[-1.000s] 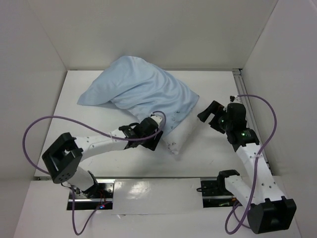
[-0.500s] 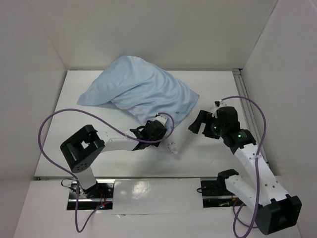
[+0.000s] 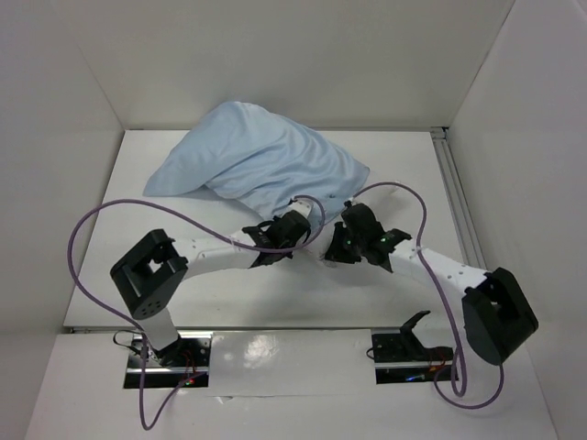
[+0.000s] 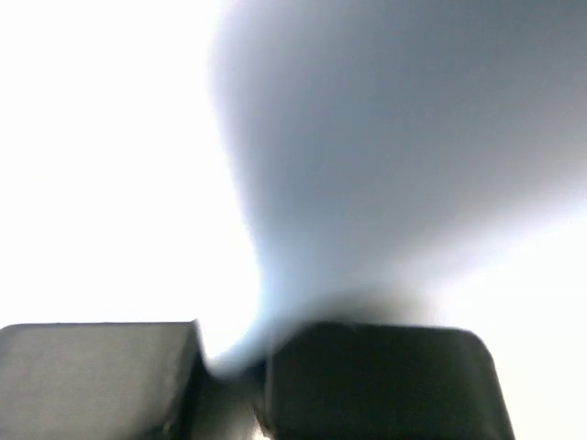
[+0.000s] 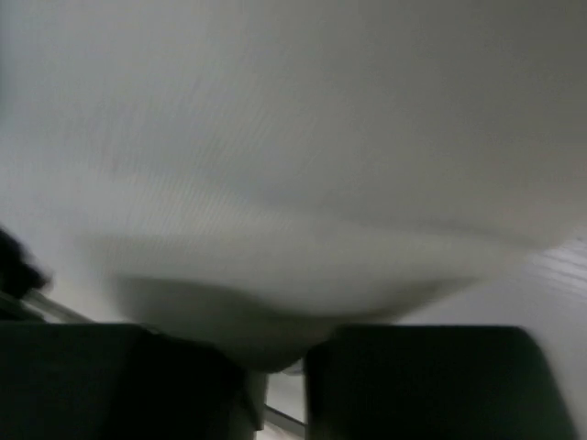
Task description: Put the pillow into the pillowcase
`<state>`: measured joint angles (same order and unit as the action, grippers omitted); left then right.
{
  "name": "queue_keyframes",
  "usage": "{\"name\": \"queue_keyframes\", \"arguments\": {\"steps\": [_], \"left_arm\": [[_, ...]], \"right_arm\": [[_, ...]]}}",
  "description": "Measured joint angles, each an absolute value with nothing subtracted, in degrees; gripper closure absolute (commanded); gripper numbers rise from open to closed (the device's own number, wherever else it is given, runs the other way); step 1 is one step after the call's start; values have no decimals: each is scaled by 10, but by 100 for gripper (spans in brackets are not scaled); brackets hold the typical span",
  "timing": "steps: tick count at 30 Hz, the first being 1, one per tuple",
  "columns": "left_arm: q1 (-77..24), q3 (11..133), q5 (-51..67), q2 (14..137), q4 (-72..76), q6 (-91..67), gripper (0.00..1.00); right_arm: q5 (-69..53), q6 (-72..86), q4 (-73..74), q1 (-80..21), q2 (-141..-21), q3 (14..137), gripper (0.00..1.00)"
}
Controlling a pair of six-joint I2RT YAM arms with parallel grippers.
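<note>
Right arm swung in, right jaws pinching pillow [image 5: 293,183] end, left jaws clamped shut on pillowcase [image 3: 266,165] edge

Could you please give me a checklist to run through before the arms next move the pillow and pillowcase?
1. Left gripper shut on the pillowcase: ok, blue cloth is pinched.
2. Right gripper gripping the pillow: cannot tell; white cloth bulges between its jaws.
3. Pillow fully inside pillowcase: not ok; bare white cloth shows in the right wrist view.
4. Purple cable clear of cloth: cannot tell; it loops over the pillowcase's near edge.
5. Grippers apart from each other: ok in the top view.
</note>
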<state>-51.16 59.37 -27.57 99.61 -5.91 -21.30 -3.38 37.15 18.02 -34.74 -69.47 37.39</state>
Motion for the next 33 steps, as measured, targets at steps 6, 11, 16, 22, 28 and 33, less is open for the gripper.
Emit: {"name": "queue_keyframes", "arguments": {"steps": [6,11,16,22,28,33], "left_arm": [[-515,617,-249,875,-129,-230,100],[-520,777,-177,854,-167,-239,100],[-526,999,-98,928,-255,-240,100],[-533,1152,4,964,-352,-262,100],[-492,1287,77,987,-416,-310,100],[-411,1310,116,1067,-437,-347,100]], "right_arm": [[-24,354,173,-283,-738,459,100],[-46,361,131,-236,-703,503,100],[-111,366,111,-191,-715,547,100],[-113,353,148,-159,-644,594,100],[-114,364,225,-162,-506,602,100],[-113,359,313,-162,-479,604,100]]}}
